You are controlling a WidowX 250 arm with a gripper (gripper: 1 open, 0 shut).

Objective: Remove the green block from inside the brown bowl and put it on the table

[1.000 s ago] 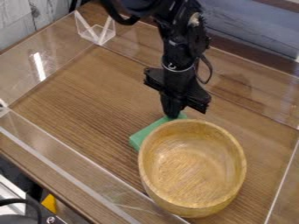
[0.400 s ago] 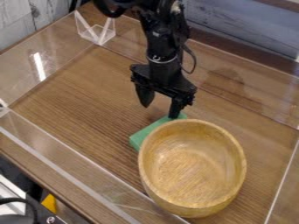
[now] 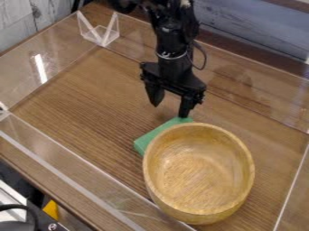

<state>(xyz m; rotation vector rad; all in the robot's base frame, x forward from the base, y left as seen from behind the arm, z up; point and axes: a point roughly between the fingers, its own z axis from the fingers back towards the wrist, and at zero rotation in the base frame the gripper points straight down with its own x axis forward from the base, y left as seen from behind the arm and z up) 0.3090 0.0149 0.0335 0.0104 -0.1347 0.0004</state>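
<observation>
Your claw [image 3: 172,104] stood wide open, its two dark fingers [image 3: 154,96] spread apart and pointing straight down, with nothing held between them. It hung just above the table [image 3: 85,99], close to the far rim of the brown bowl [image 3: 200,171], and you could see bare wood grain in the gap between the fingers. The green block [image 3: 151,138] lay flat on the table, outside the bowl, tucked against the bowl's far-left rim; a long green strip showed, the rest hidden behind the rim. The right finger's tip sat just above the block's far end, and whether it touched could not be told.

A second before, your claw had been pinched shut on the block at that same spot, right at the bowl's rim. Since then the fingers had parted fully, and the claw had lifted a little and drifted left and away from the bowl. The block had stayed where it was set down
</observation>
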